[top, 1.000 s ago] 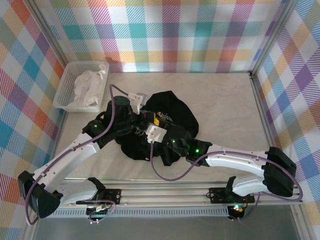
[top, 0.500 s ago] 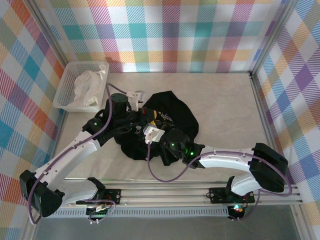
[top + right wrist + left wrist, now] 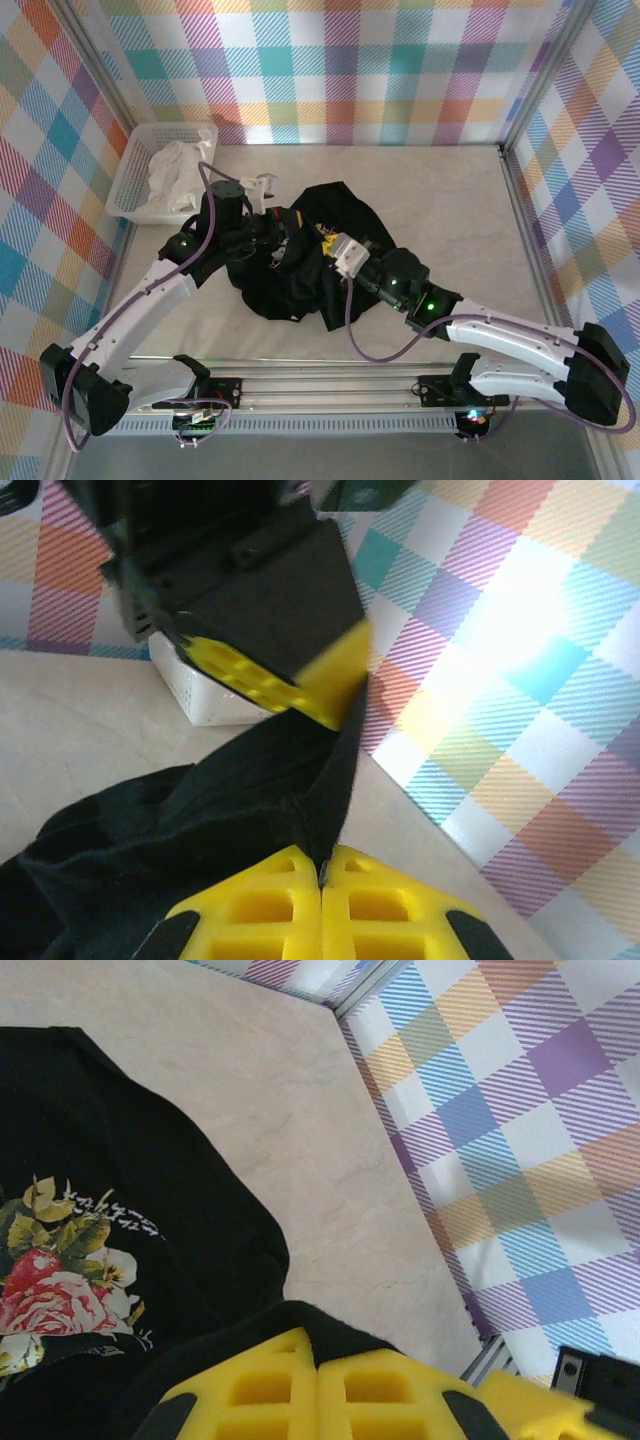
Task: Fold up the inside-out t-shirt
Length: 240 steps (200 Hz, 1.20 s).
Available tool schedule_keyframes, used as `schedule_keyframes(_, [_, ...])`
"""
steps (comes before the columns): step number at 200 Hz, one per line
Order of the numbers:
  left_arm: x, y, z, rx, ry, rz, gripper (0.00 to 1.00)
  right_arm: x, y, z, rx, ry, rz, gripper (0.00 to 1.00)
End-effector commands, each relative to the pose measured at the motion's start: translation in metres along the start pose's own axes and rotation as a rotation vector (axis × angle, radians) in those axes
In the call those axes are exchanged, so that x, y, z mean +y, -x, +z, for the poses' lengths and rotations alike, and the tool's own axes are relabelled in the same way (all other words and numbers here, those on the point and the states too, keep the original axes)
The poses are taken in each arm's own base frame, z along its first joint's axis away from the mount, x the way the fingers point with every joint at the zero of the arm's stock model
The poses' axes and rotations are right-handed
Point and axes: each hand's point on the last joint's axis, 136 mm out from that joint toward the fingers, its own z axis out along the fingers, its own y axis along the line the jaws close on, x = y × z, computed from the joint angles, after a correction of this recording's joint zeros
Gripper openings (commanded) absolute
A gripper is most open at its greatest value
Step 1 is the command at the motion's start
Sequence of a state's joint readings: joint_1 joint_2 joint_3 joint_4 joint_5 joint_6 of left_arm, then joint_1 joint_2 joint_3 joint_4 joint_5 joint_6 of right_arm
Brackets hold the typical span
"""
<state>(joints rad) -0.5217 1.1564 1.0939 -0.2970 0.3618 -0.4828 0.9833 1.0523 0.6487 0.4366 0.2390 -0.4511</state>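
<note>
The inside-out t-shirt [image 3: 345, 215] is a black crumpled heap in the middle of the table. A rose print with white script [image 3: 62, 1282] shows in the left wrist view. My left gripper [image 3: 283, 224] is shut on a fold of the black fabric [image 3: 330, 1328], the yellow fingers [image 3: 262, 1392] pressed together. My right gripper [image 3: 324, 244] is shut on another edge of the shirt [image 3: 250, 800], close to the right of the left one. A taut strip of cloth runs from its fingers [image 3: 375, 905] up to the left gripper's yellow fingers [image 3: 320, 685].
A white basket [image 3: 128, 178] holding a white cloth [image 3: 175, 172] stands at the back left, close to the left arm. Bare table lies right of the shirt [image 3: 450, 220]. Checked walls enclose the table, and a metal rail [image 3: 330, 385] runs along the near edge.
My right gripper has shut on the shirt and moved right and back, lifting the fabric. The left gripper has shifted slightly back and left, still holding its fold.
</note>
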Motion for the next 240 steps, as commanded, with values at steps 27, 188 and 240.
schedule_keyframes(27, [0.038,-0.01,0.0,-0.004,0.154,0.071,0.16,-0.017,0.006,-0.007,0.014,0.144,0.313,0.0])
schedule_keyframes(188, [0.023,-0.073,-0.024,-0.191,-0.053,0.518,0.72,-0.082,0.032,0.011,0.23,0.336,0.74,0.0])
schedule_keyframes(240, [0.015,-0.083,-0.015,-0.2,-0.045,0.78,0.73,-0.083,0.036,0.019,0.229,0.372,0.772,0.0])
